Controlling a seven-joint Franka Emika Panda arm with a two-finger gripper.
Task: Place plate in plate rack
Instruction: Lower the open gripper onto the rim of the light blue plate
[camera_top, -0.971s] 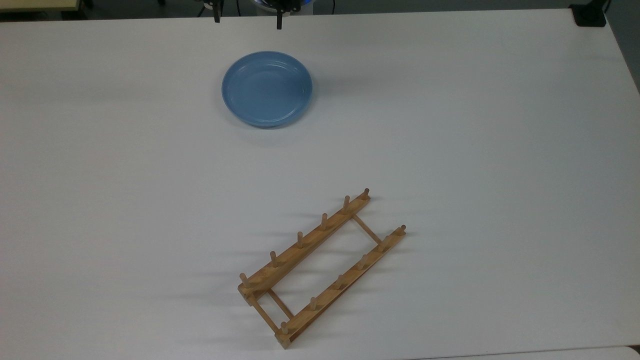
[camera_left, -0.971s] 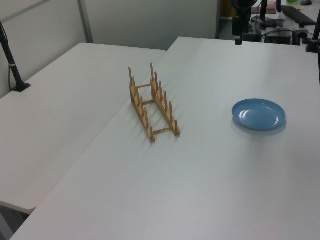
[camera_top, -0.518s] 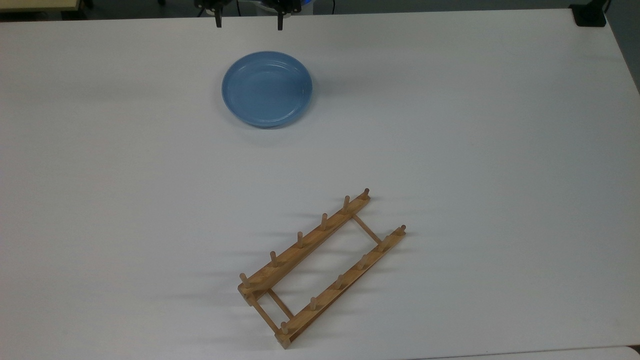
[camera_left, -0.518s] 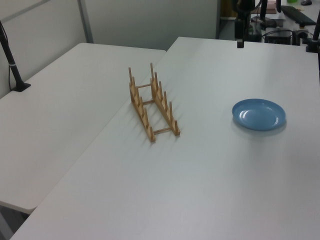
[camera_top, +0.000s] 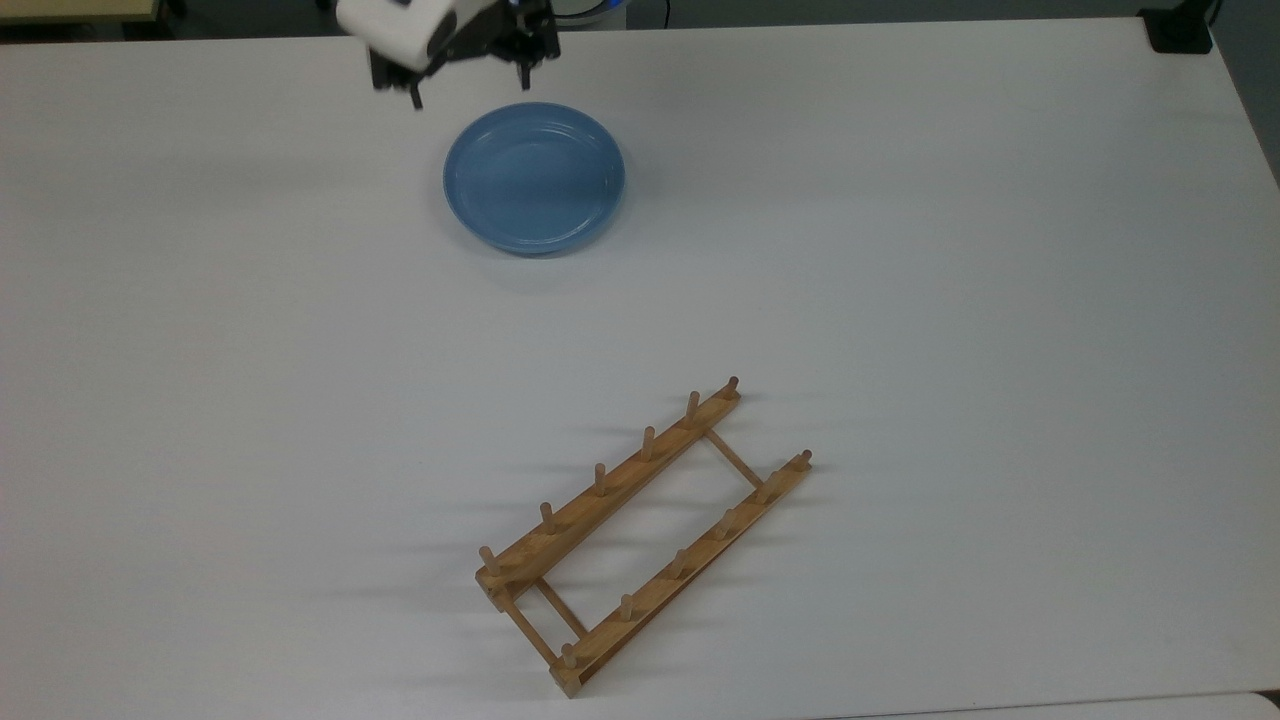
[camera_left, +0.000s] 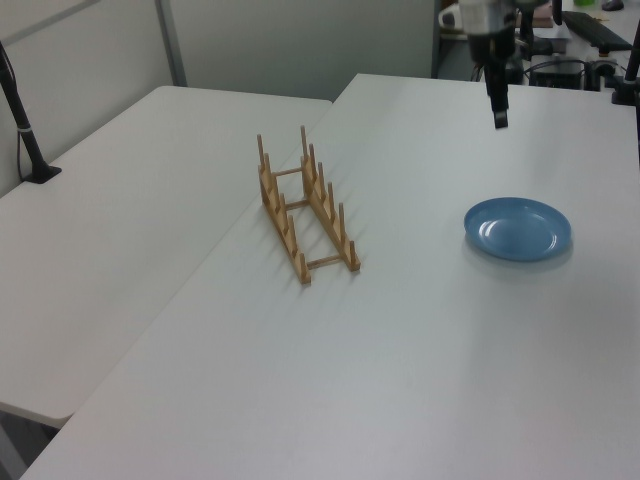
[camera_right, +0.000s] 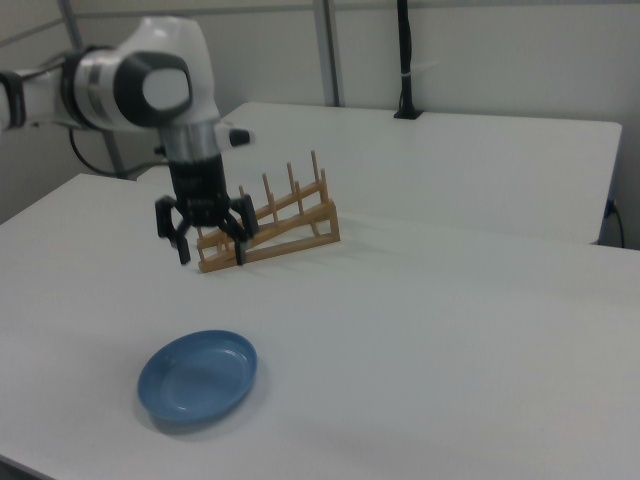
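Gripper (camera_right: 212, 248), fingers spread and empty, hangs above the white table (camera_top: 950, 300) beside the blue plate (camera_top: 534, 177); wooden rack (camera_top: 640, 530) stands well apart.

No text, label, brand, number or sign can be read on anything in the three views.
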